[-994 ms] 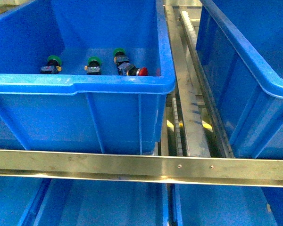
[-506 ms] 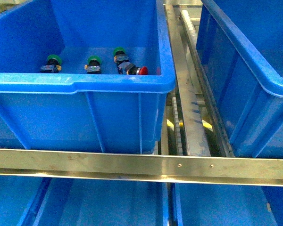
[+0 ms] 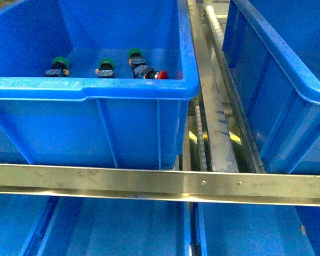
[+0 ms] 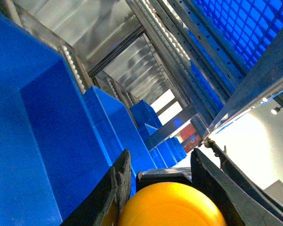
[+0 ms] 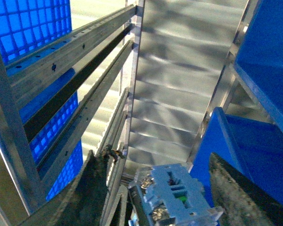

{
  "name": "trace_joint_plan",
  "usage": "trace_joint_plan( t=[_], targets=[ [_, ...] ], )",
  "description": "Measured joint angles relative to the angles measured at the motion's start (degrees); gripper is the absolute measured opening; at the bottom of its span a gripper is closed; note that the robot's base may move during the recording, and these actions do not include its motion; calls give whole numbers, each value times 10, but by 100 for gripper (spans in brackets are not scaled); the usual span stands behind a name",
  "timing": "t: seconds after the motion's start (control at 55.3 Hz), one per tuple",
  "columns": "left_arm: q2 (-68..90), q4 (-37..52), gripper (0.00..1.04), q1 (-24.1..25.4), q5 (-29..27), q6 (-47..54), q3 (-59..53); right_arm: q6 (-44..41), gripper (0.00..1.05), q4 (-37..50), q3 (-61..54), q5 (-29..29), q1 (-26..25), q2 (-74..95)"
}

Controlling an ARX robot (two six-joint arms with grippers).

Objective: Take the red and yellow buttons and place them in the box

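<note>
My left gripper [image 4: 161, 165] is shut on the yellow button [image 4: 172, 206]. Its round yellow cap fills the gap between the black fingers [image 4: 114, 188], with the black body behind it. My right gripper [image 5: 153, 162] is shut on the red button [image 5: 175, 195]. Only that button's grey-blue terminal body shows; its cap is hidden. In the front view neither arm appears. There a blue box [image 3: 96, 88] holds another red button [image 3: 160, 74] lying on its side near the right wall.
Three green-capped switches [image 3: 105, 67] stand in the same box. A second blue box [image 3: 288, 69] stands to the right, across a steel roller rail [image 3: 216, 106]. A steel bar [image 3: 160, 181] crosses the front, with more blue bins below. Shelf rails and bins surround both wrists.
The whole front view has slid slightly upward in the picture. The switches in the box keep their places relative to it.
</note>
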Motion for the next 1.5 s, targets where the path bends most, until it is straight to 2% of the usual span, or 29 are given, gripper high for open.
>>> trace_joint_plan(
  t=[0.145, 0.217, 0.958, 1.175, 1.229, 1.265, 1.5],
  targets=[
    [4, 1, 31, -3, -3, -9, 11, 6, 36, -4, 0, -5, -10, 0],
    [8, -2, 31, -3, -5, -31, 17, 10, 32, -4, 0, -10, -15, 0],
    [38, -22, 31, -10, -11, -39, 56, 19, 31, -14, -10, -29, -58, -2],
    [38, -21, 86, -13, -12, 30, 56, 6, 30, -19, -10, -22, -62, -5],
    [38, -21, 95, -14, -13, 34, 56, 5, 30, -19, -10, -23, -62, -5],
    [38, -21, 99, -14, -13, 37, 56, 5, 30, -19, -10, -23, -62, -5],
    [29, -11, 97, -15, -18, 45, 55, -1, 30, -19, -9, -23, -62, 2]
  ],
)
